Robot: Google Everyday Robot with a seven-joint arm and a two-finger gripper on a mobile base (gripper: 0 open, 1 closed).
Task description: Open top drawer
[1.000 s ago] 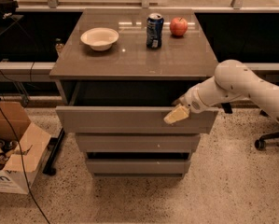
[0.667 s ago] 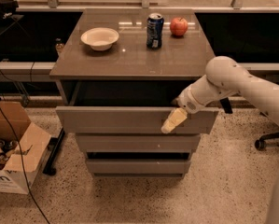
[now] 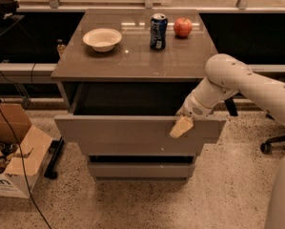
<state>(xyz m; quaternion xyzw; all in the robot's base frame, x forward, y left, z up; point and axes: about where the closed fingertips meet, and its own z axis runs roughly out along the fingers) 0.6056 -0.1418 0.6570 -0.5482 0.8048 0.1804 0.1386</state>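
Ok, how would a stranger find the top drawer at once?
Look at the cabinet holding a bowl, can and apple. The top drawer is just under its tabletop, gripper at its right front. Unlike the two narrower fronts below, it stands pulled out, dark inside.

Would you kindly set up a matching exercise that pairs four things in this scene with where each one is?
Things:
1. white bowl
2. soda can
3. red apple
4. gripper

Places:
a. at the front of the pulled-out top drawer, near its right end
b. left part of the cabinet top
c. back right of the cabinet top
d. on the cabinet top, between the other two items

Pairs: 1-b, 2-d, 3-c, 4-a
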